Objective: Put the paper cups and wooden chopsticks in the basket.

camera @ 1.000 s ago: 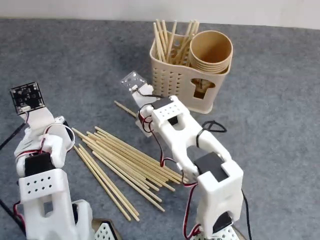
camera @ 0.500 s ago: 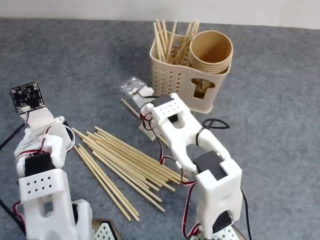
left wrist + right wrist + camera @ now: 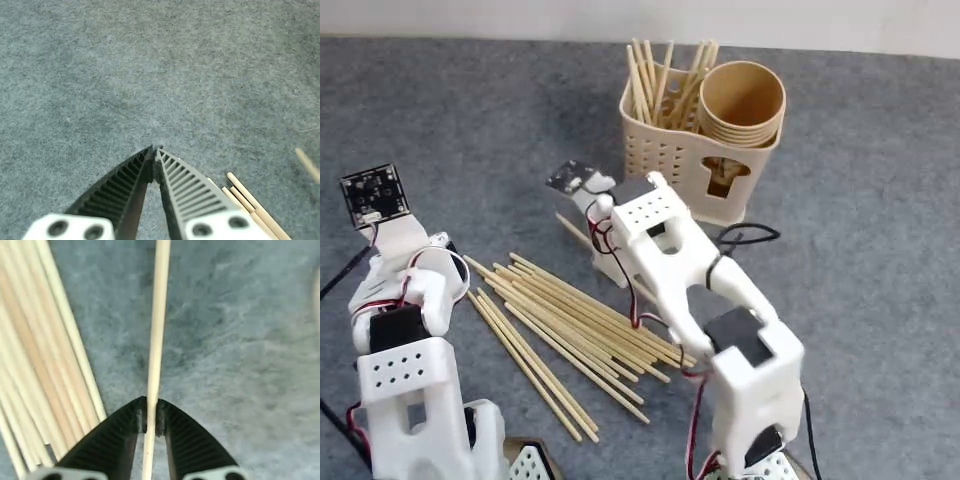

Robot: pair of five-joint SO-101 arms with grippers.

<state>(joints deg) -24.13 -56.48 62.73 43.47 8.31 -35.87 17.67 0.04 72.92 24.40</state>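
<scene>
**A:** Pincer state, right arm first?

**B:** Right pincer [image 3: 151,415] is clamped on a single chopstick [image 3: 157,330]. Most of the stick runs out ahead of the tips, with a shorter bit behind them. It sits low over the bench [image 3: 470,130]. Left pincer [image 3: 154,149] has its tips together with nothing between them, over bare bench just beside some stick ends.

**A:** Where's everything else, big to small?

**B:** The basket [image 3: 665,160] is upright at the far side of the bench. The paper cups [image 3: 760,130] are nested as one stack in its right compartment. A bunch of standing chopsticks [image 3: 650,70] is in the other compartment. The loose pile [image 3: 570,320] lies flat between the two arms, well apart from the basket. The held stick is just beside that pile, on the basket side.

**A:** How will it handle?

**B:** My guess is light, stiff, thin and smooth. It will likely pivot or slide between the ribbed pads if it's bumped. A hold nearer the middle would balance better. It needs tipping upright so it drops in among the others without catching the rim. The pile sticks touch each other, so picking one off the outer edge looks easiest.

**A:** And the cups?

**B:** They're light and easy to crush. All the cups I can see are already in the basket.
</scene>
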